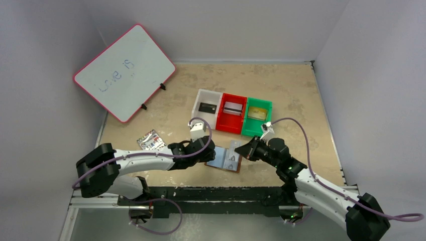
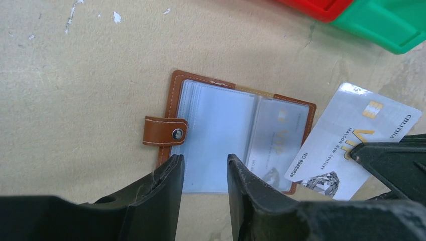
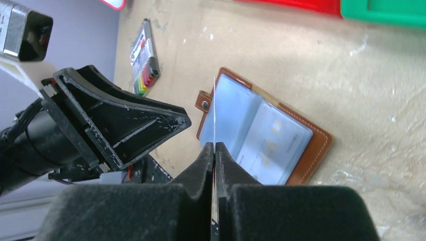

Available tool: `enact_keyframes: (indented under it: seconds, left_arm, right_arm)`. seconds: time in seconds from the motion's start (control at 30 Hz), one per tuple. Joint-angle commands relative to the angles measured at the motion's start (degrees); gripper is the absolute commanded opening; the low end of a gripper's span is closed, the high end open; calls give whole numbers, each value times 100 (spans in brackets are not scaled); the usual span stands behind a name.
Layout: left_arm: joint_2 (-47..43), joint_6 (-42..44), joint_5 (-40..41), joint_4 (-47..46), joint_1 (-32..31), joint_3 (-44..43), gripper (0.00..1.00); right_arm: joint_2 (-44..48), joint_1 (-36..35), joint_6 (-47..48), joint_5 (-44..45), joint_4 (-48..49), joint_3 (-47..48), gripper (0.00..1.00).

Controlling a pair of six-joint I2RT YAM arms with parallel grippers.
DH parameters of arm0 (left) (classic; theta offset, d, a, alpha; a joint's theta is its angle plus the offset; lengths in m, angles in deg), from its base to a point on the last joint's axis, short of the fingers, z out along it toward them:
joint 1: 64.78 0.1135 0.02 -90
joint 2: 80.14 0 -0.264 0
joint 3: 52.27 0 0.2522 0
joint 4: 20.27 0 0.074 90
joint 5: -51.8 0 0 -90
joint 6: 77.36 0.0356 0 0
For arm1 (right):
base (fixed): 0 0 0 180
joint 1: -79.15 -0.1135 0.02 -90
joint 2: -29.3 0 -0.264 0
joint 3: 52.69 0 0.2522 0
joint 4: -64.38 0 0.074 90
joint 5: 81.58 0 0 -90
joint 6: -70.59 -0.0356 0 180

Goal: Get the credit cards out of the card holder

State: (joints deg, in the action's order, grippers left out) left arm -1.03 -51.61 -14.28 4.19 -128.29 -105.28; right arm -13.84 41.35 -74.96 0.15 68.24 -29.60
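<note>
The top external view looks down from high behind the arm bases, which lie along its bottom edge, and takes in the whole worktop (image 1: pixel 281 85) from afar. The left wrist view looks almost straight down from close above, with the left gripper (image 2: pixel 205 163) at its bottom edge and the card holder (image 2: pixel 163 131) at centre. The right wrist view sits low and close, looking along the right gripper (image 3: pixel 214 149) at bottom centre. All three share the card holder. Both wrist views catch the red bin (image 2: pixel 321 7) and green bin (image 2: pixel 387 25) at upper right, and one credit card (image 2: pixel 351 140), face-on in the left view and edge-on in the right.
</note>
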Motion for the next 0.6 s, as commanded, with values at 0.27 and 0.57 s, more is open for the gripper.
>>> enact_keyframes:
  seconds: [0.27, 0.57]
  left_arm:
    - [-1133, 183, 1133, 391, -4, -43, 40]
    - [-1653, -8, 1640, 1025, 5, -70, 71]
  right_arm:
    - [512, 8, 2149, -132, 118, 692, 0]
    - [413, 1, 4051, 1101, -759, 1777, 0]
